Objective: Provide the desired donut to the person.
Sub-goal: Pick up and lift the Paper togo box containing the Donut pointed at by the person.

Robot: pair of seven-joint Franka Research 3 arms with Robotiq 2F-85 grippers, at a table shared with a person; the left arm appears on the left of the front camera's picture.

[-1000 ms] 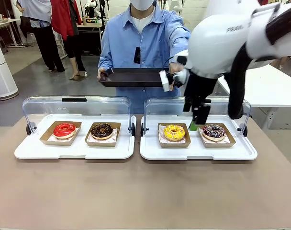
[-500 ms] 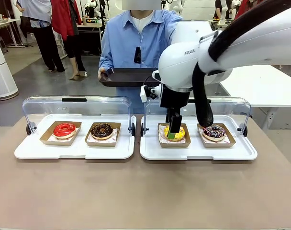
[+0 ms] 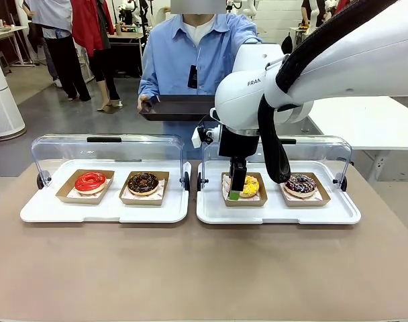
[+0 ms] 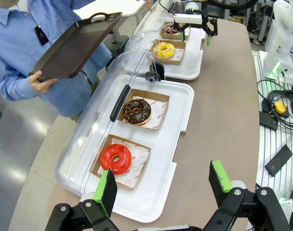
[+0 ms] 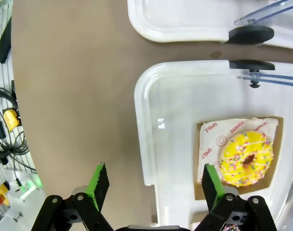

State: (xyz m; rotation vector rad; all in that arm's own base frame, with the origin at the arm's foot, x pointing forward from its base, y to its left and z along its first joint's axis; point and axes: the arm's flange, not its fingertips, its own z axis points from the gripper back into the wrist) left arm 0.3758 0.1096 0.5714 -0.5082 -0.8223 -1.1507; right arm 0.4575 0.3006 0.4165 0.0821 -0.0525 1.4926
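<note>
The person (image 3: 197, 54) in a light blue shirt stands across the table holding a dark tray (image 3: 177, 107). Two white trays with raised clear lids each hold two donuts in paper boats. The left one has a red donut (image 3: 90, 181) and a chocolate donut (image 3: 143, 182). The right one has a yellow sprinkled donut (image 3: 249, 184) and a dark sprinkled donut (image 3: 300, 183). My right gripper (image 3: 236, 191) hangs open at the yellow donut's (image 5: 246, 159) near-left side, empty (image 5: 154, 177). Open and empty, my left gripper (image 4: 163, 180) hovers past the left tray's end, near the red donut (image 4: 116, 159).
The white right tray's rim (image 5: 141, 125) lies between my right fingers. The raised lids (image 3: 107, 144) stand behind the donuts, with black hinges between the trays. Bare brown tabletop (image 3: 204, 268) stretches in front. Cables and boxes (image 4: 276, 110) lie beyond the table edge.
My right arm has swung left from above the dark sprinkled donut to the yellow one and come lower. The gripper stayed open. The person still holds the tray up.
</note>
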